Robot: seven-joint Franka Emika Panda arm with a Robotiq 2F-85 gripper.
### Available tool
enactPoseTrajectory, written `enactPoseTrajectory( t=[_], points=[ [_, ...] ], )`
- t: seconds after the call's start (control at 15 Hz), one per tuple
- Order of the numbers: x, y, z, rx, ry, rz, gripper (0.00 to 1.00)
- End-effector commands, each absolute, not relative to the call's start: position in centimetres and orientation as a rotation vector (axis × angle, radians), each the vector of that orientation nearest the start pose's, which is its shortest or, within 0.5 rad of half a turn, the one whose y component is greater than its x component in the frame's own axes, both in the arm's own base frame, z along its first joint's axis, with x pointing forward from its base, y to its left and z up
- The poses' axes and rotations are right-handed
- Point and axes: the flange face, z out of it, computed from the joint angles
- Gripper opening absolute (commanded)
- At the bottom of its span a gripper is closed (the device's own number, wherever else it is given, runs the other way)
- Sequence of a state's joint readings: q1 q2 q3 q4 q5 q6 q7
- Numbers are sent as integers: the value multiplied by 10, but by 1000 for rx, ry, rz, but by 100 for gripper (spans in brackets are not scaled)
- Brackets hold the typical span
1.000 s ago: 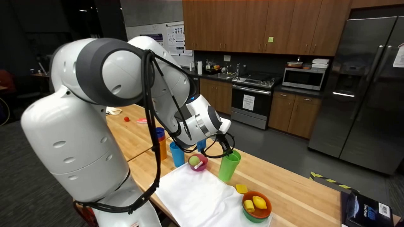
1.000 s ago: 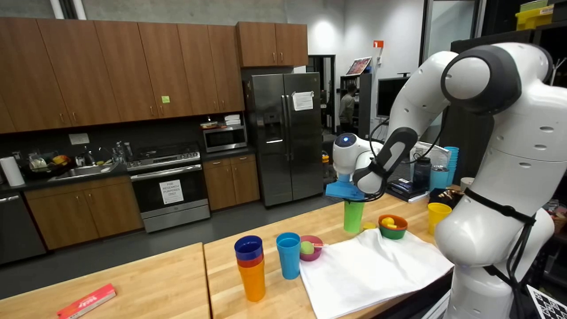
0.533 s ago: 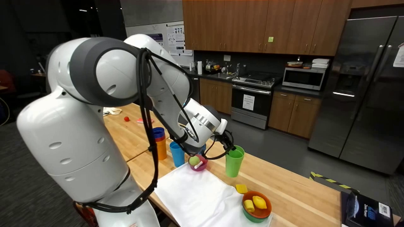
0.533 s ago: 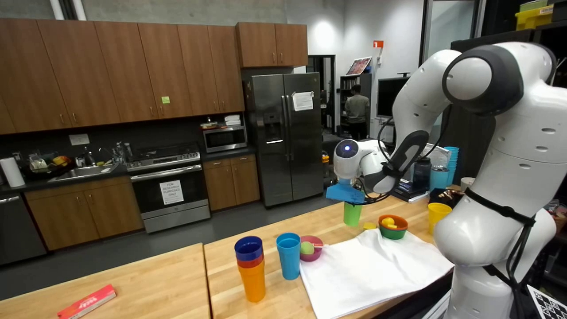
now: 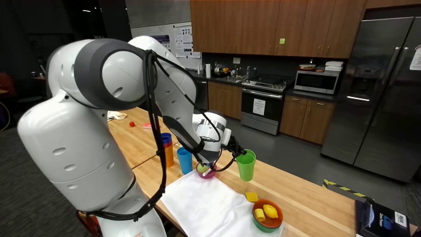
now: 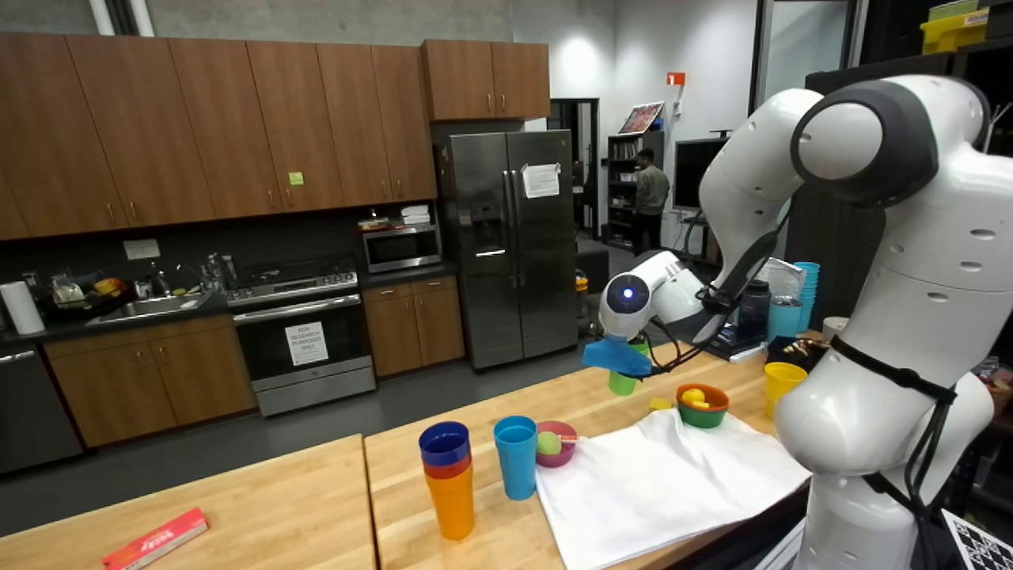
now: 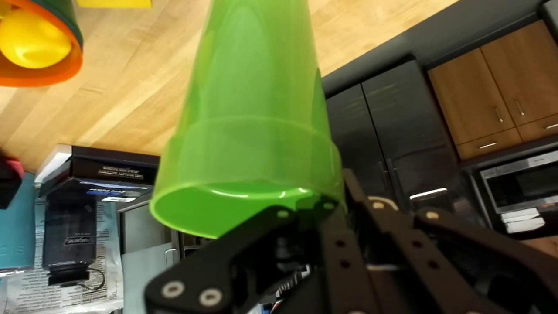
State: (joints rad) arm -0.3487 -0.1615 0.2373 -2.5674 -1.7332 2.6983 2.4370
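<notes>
The gripper point(image 5: 242, 152) pinches the rim of the green cup point(image 5: 246, 170), which reaches down below it, mouth up, long axis close to upright, over the bench point(image 5: 302, 200).

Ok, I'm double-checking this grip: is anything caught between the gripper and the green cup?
Nothing visible is: in the wrist view the gripper is closed directly on the rim of the green cup. The yellow piece lies apart from both.
</notes>
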Motion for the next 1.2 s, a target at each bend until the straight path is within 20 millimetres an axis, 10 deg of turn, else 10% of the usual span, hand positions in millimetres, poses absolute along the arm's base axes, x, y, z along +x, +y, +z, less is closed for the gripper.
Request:
enactPoseTrajectory(
  t=[0.0,1.13],
  points=[
    [431,-13,313,-2615,1388,-1523,2],
    [398,2,266,-2879,1295,-1123,2]
  ],
)
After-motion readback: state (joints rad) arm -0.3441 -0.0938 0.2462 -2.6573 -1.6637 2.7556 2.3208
